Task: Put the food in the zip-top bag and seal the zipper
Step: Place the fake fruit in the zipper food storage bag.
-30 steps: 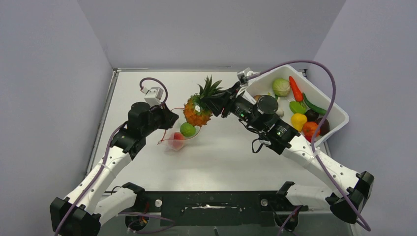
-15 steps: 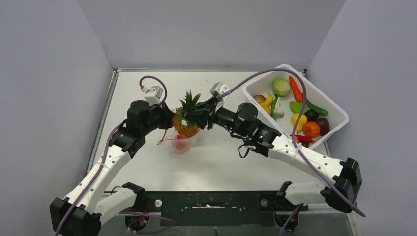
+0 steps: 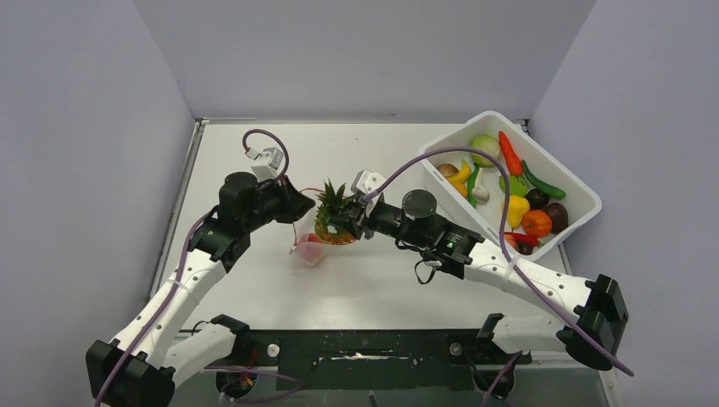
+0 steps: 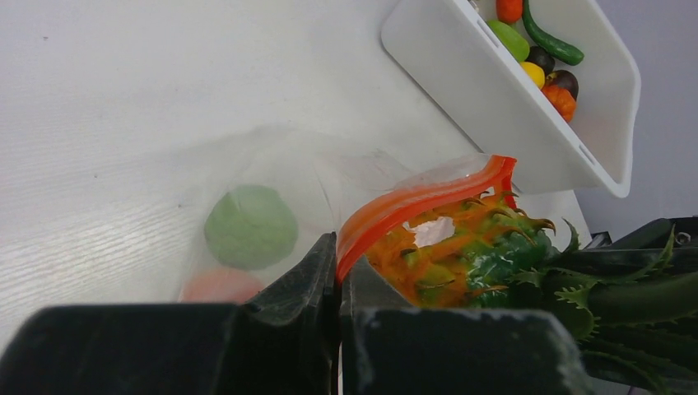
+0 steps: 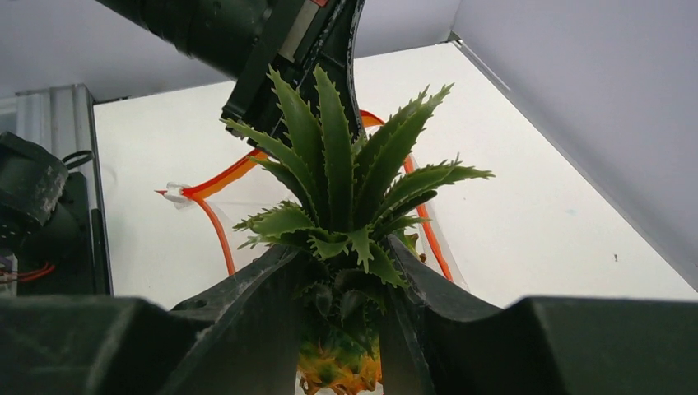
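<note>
right jaws clamp pineapple (image 3: pixel 329 219), arm stretched leftward

no words, numbers or signs are showing that anyone can read. no print is showing on the zip-top bag (image 4: pixel 329 169) pinched in the left claw (image 4: pixel 337 251), and none is showing on the white tub (image 4: pixel 486 99) well beyond that claw.

Place: a robot test cell, like a lab.
Walls (image 3: pixel 365 51): plain grey-lilac panels beyond and on both sides of the fingers (image 4: pixel 300 276).
Table (image 3: pixel 381 284): white top beneath the fingers.
Rig: two arms (image 3: pixel 182 284) on a black base plate (image 3: pixel 365 348) behind the fingers, trailing purple cables (image 3: pixel 449 152).
Props: toy produce (image 3: pixel 535 222) in a white tub (image 3: pixel 456 133), right of the fingers.
</note>
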{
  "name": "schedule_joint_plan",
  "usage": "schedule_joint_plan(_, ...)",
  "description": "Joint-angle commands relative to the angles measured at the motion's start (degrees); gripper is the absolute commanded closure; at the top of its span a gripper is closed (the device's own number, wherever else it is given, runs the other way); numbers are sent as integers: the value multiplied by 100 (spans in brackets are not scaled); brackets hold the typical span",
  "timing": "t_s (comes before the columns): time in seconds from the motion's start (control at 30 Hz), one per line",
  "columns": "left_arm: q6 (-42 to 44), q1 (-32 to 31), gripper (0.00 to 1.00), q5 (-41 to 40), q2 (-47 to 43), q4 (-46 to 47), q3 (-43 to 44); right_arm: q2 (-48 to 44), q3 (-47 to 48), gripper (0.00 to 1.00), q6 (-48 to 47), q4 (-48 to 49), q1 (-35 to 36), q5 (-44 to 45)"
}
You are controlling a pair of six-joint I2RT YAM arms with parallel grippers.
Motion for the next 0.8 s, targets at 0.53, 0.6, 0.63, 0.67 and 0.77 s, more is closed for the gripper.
schedule_joint_plan(0.53, -309, 31, 100, 984, 9, 739, 276, 203, -273, 83, -2545, 517, 114, -1359)
schedule_joint_plan(0.6, -294, 31, 100, 1056, 32, 747, 272, 216, -323, 84, -2762, 499, 137, -1339)
schedule_joint_plan(0.63, -290, 37, 100, 1077, 46, 745, 267, 230, -313, 84, -2873, 399, 138, -1297)
schedule_joint_plan(0.67, -275, 39, 100, 1095, 45, 747, 274, 247, -282, 84, -2981, 241, 134, -1275)
schedule_joint_plan(0.77, -226, 69, 100, 1146, 17, 702, 312, 338, -194, 84, -3337, -302, 129, -1062)
